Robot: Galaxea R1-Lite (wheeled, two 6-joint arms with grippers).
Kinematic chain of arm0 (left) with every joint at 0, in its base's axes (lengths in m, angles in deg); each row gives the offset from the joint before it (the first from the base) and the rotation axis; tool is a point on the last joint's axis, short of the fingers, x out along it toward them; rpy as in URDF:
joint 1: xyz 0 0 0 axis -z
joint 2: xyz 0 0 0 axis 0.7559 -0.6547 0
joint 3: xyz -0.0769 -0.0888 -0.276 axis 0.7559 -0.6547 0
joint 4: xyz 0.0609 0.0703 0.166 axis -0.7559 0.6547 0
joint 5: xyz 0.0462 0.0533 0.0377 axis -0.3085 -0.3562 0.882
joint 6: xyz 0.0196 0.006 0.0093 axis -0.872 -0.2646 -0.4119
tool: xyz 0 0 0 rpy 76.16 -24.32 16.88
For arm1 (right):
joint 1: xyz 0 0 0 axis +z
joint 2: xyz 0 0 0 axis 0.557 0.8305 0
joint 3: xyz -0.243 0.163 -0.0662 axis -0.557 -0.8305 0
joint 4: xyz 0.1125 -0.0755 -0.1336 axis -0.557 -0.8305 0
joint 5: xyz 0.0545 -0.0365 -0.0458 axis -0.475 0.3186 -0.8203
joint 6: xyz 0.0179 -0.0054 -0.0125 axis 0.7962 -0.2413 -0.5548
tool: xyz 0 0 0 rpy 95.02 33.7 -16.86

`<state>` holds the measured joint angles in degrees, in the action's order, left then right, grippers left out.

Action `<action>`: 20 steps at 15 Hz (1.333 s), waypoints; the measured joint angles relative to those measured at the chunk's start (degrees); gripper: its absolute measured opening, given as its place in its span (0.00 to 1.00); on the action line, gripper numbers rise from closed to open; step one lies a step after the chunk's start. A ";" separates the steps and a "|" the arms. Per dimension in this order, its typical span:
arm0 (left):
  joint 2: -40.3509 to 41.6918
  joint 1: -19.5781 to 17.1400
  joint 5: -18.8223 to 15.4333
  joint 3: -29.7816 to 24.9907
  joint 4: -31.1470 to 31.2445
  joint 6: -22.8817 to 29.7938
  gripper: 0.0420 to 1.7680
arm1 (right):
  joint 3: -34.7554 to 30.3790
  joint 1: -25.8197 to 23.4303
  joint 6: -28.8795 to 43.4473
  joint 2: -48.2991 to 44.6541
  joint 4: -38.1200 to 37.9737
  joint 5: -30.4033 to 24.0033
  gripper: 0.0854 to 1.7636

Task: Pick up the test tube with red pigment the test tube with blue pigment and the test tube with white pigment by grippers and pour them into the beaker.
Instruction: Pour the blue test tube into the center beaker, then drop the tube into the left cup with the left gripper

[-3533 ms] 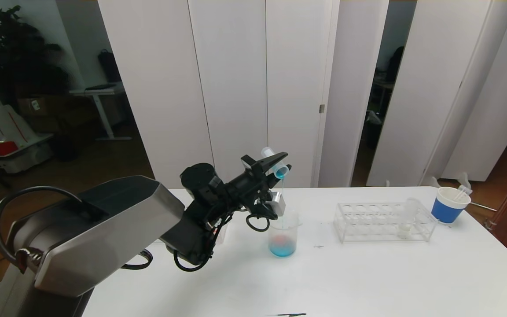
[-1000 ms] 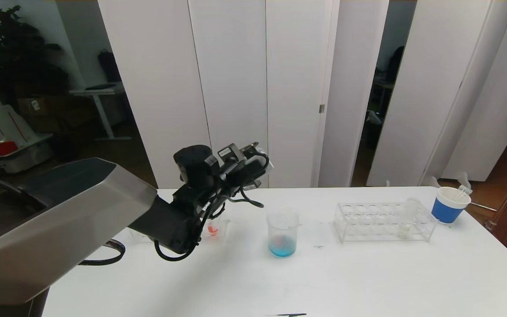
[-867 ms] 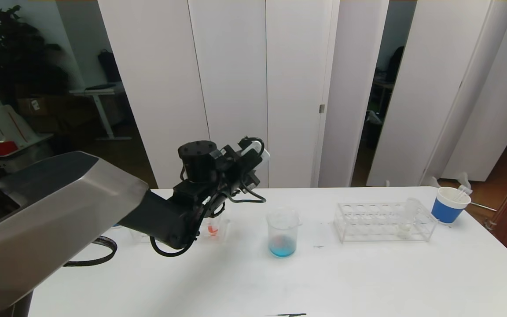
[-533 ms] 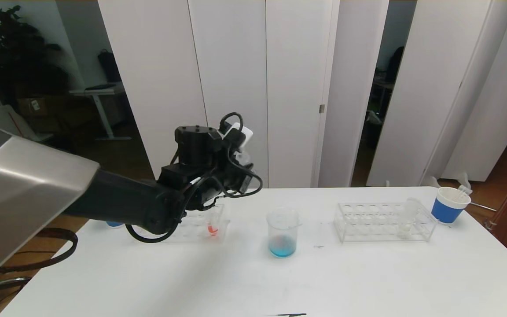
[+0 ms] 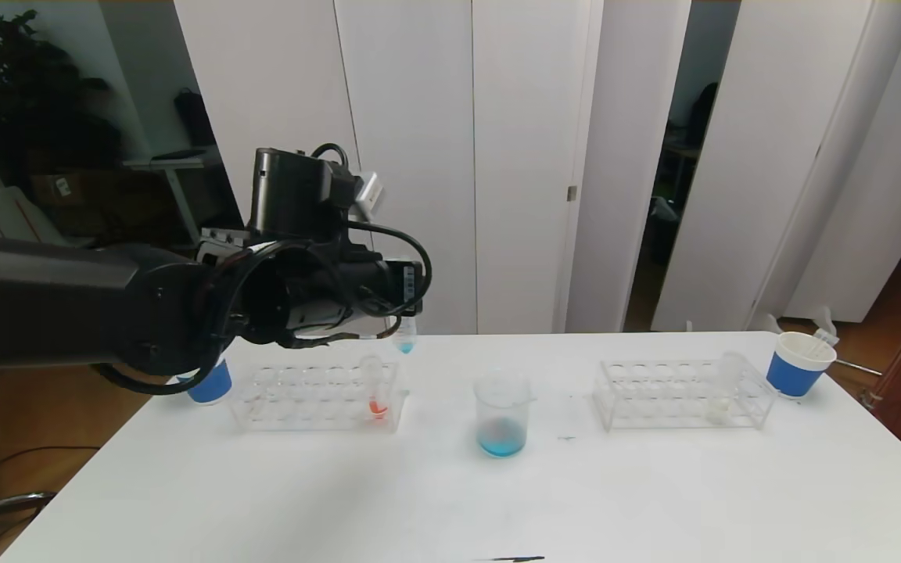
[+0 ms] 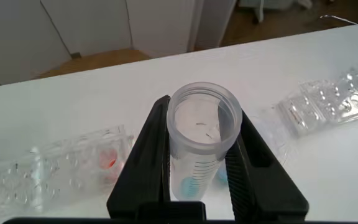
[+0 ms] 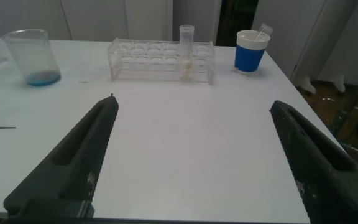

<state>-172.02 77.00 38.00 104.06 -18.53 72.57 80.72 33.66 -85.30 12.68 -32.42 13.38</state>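
My left gripper [image 6: 200,111] is shut on the test tube with blue pigment [image 5: 403,338], held upright above the right end of the left rack [image 5: 311,397]; only a small blue trace shows at the tube's bottom [image 6: 190,185]. A tube with red pigment [image 5: 376,393] stands in that rack. The beaker [image 5: 502,414] holds blue liquid with a reddish tinge at mid-table and also shows in the right wrist view [image 7: 33,57]. The test tube with white pigment [image 5: 726,385] stands in the right rack [image 5: 658,393]. My right gripper [image 7: 194,115] is open and empty over the table's near part.
A blue-and-white paper cup [image 5: 799,363] with a dropper stands right of the right rack, and another cup [image 5: 211,384] stands left of the left rack. A thin dark mark [image 5: 511,558] lies at the table's front edge.
My left arm has drawn back from above the beaker to the left. It has turned the blue tube from tipped and pouring to upright, and now holds it over the left rack.
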 joint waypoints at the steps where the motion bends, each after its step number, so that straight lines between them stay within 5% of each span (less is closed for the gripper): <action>1: 1.02 -0.20 2.84 -0.24 -0.02 0.27 0.32 | 0.00 0.00 0.00 0.00 0.00 0.02 0.99; 4: 2.62 -0.66 17.12 -0.77 -1.48 0.35 0.32 | 0.00 0.00 0.00 0.00 -0.02 0.02 0.99; 6: 2.78 -1.72 23.69 -2.07 -5.97 0.46 0.32 | 0.00 0.00 0.00 0.00 0.02 0.02 0.99; 14: 1.40 -15.14 28.39 -5.10 -22.46 -1.63 0.32 | 0.00 0.00 0.00 0.00 0.02 0.02 0.99; 20: -6.97 -25.55 28.00 -6.69 -46.85 -16.09 0.32 | 0.00 0.00 0.00 0.00 0.02 0.02 0.99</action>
<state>-178.99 51.45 66.00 97.37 -65.38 56.48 80.72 33.66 -85.30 12.68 -32.40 13.41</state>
